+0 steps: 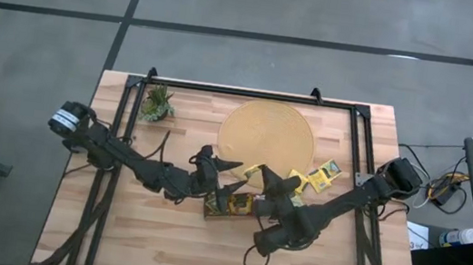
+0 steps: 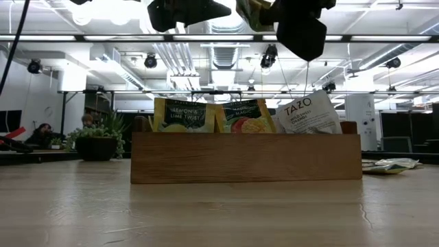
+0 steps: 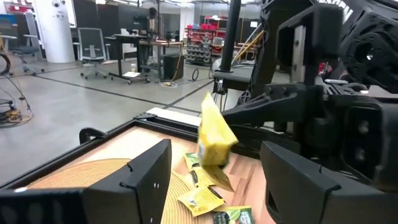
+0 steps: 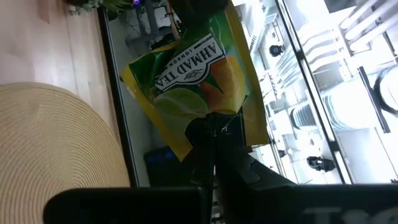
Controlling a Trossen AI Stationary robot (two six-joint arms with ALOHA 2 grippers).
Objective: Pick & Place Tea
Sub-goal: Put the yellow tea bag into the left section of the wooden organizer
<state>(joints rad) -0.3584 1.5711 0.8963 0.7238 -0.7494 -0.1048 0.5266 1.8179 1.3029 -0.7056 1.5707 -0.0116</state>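
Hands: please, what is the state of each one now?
Left hand: open, holding nothing.
Right hand: closed on a yellow tea sachet.

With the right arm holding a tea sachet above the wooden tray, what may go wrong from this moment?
1. The right gripper pinches the yellow sachet only near one edge, so it may slip or twist before release.
2. The wooden tray already holds upright sachets, so the new one may catch on them and land outside.
3. The left gripper, fingers open, hangs close by; the arms may collide.
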